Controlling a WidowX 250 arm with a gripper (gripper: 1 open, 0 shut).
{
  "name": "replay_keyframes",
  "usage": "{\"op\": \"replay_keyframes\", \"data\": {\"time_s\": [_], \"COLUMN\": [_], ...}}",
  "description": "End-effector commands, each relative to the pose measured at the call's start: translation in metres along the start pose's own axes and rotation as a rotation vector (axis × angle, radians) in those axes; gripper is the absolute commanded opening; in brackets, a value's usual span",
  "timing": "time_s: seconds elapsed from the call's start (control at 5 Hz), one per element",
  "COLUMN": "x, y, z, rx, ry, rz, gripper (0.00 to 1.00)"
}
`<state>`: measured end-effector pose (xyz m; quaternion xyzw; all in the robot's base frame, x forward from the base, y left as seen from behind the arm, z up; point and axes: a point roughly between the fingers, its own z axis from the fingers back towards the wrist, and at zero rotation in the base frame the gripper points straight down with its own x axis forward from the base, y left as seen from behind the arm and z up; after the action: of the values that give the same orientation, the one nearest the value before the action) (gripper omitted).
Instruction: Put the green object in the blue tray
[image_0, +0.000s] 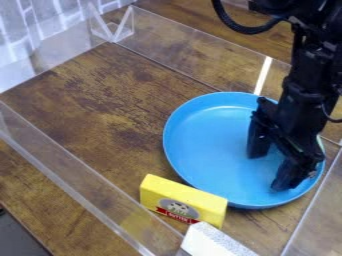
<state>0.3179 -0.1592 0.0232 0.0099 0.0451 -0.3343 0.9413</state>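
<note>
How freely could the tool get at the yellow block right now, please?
Not freely yet: the tool is down in the blue tray, closed on the green gourd, though the yellow block lies uncovered just beside the tray's near rim, with nothing between them.

Blue tray (201, 140) left half free; yellow block (183, 199) crowds desk (94, 110) front edge (clear walls around).

The blue tray (201, 140) is a bright, even sky blue. The arm and its hand (283, 165) over the tray are black. Beside the tray lies a yellow block (183, 199) with a pale printed picture on its side face. The bench (94, 95) is dark brown wood with visible grain, ringed by clear walls (60, 185).
</note>
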Motion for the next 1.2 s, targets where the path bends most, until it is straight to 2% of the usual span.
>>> {"op": "replay_keyframes", "data": {"time_s": [0.0, 0.2, 0.6, 0.8, 1.0], "x": [-0.01, -0.01, -0.013, -0.014, -0.015], "y": [0.013, 0.021, 0.042, 0.047, 0.047], "z": [0.019, 0.023, 0.04, 0.066, 0.08], "rx": [0.011, 0.015, 0.031, 0.058, 0.078], "ry": [-0.019, -0.011, 0.019, 0.038, 0.062], "rz": [0.027, 0.049, 0.016, 0.051, 0.09], "gripper": [1.0, 0.0, 0.0, 0.0, 0.0]}}
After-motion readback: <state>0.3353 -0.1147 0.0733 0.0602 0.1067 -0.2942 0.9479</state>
